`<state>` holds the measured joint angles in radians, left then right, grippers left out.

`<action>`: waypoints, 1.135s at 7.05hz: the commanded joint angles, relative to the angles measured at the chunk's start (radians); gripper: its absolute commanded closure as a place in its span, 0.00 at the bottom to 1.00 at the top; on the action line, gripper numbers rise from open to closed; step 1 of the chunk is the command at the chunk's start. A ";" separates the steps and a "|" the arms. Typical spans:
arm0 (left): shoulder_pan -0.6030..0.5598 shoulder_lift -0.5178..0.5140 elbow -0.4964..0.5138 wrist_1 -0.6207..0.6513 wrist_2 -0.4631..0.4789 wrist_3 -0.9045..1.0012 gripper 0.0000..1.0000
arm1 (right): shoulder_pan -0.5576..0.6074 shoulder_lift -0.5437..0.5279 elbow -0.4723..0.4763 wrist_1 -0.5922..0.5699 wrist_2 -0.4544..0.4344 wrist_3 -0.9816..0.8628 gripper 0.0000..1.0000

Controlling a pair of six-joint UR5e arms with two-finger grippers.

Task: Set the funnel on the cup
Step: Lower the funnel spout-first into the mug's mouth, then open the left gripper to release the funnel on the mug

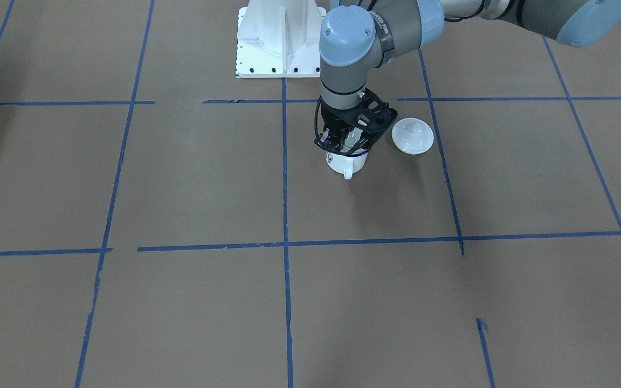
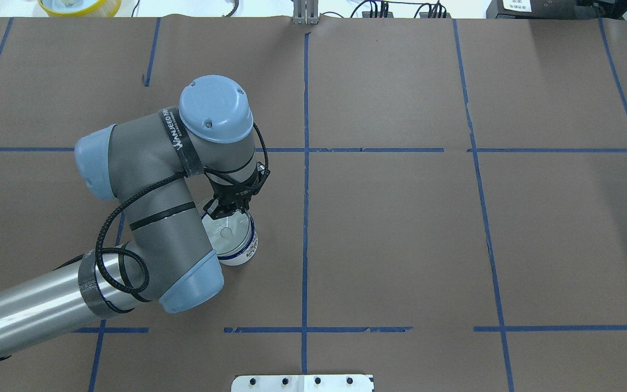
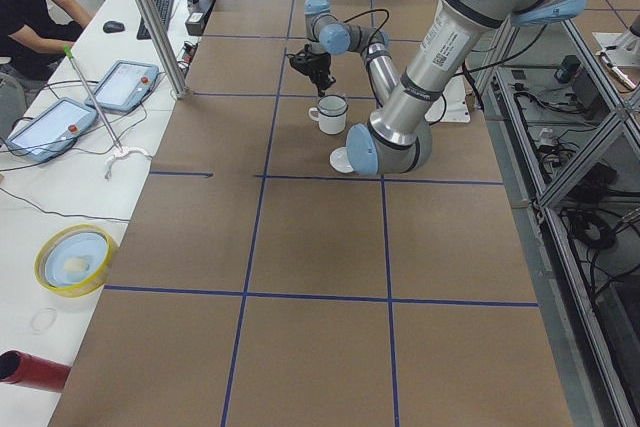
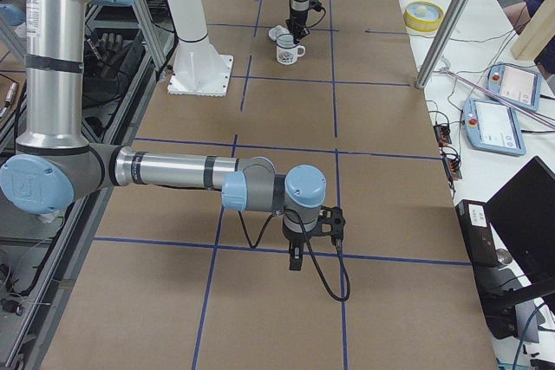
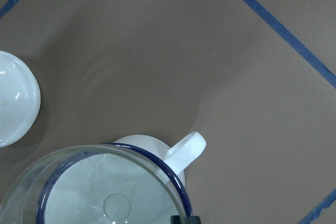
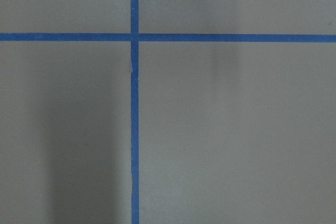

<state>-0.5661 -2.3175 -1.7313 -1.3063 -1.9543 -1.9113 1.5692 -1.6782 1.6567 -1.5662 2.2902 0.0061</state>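
The white cup (image 1: 346,164) with a dark blue rim stands on the table, its handle toward the front camera. My left gripper (image 1: 344,144) hangs straight above it, shut on the rim of the clear funnel (image 2: 227,231). The funnel sits over the cup's mouth. In the left wrist view the funnel (image 5: 105,192) covers the cup (image 5: 184,153), spout centred inside. Whether the funnel rests on the rim I cannot tell. My right gripper (image 4: 295,259) shows only in the exterior right view, low over bare table far from the cup; it is open.
A round white knobbed lid (image 1: 412,136) lies on the table close beside the cup; it also shows in the left wrist view (image 5: 13,100). The robot's white base plate (image 1: 278,40) is behind the cup. A yellow bowl (image 2: 79,5) sits past the far edge.
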 commanded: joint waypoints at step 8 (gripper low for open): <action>-0.333 0.266 -0.252 -0.001 -0.120 0.837 0.00 | 0.000 0.000 0.000 0.000 0.000 0.000 0.00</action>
<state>-0.7757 -2.1302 -1.9623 -1.3012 -2.0018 -1.2991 1.5693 -1.6782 1.6567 -1.5662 2.2902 0.0061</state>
